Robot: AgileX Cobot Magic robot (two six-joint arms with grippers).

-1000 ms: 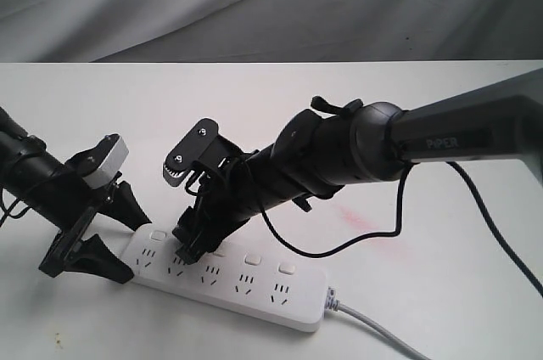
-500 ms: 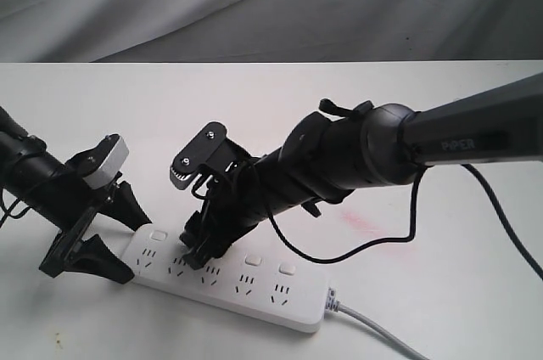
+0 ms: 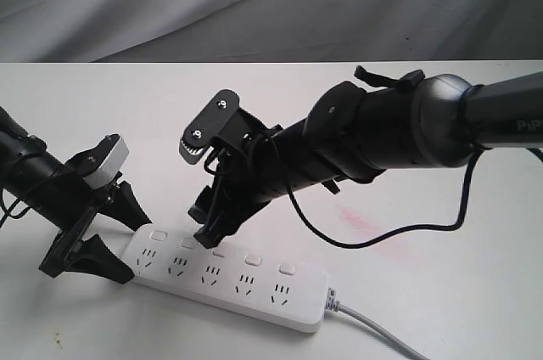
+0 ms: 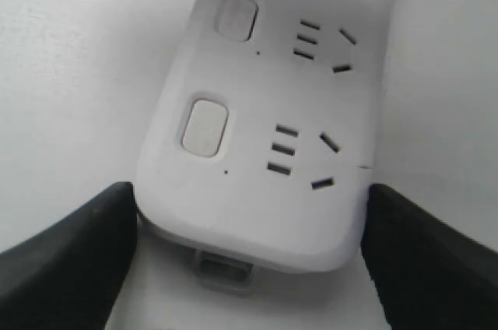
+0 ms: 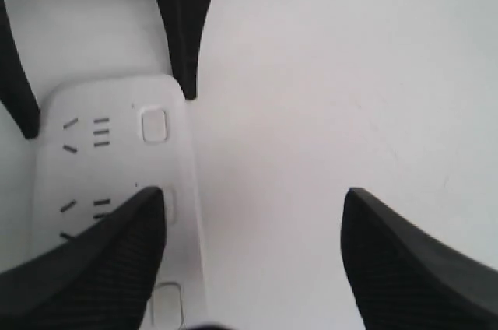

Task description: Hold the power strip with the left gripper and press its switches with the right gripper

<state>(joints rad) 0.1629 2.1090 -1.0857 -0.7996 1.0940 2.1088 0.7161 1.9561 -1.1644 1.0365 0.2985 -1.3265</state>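
The white power strip (image 3: 233, 282) lies flat on the table, its grey cord (image 3: 377, 332) leaving at the right. My left gripper (image 3: 137, 250) is shut on its left end, one black finger (image 4: 70, 260) against each long side of the strip (image 4: 257, 190). A row of white switches (image 3: 219, 251) runs along the far edge; two of them (image 4: 205, 126) show in the left wrist view. My right gripper (image 3: 206, 228) hangs open just above the second and third switches, touching nothing. In the right wrist view one finger (image 5: 101, 260) covers part of a switch beside the first switch (image 5: 155, 125).
The white table (image 3: 441, 292) has a faint pink stain (image 3: 361, 222) to the right of the strip. A black cable (image 3: 390, 237) loops down from the right arm almost to the table. Grey cloth (image 3: 254, 3) hangs behind the table's far edge.
My right gripper has lifted off the strip's switches and drawn up and to the right. The left gripper and the strip have not moved.
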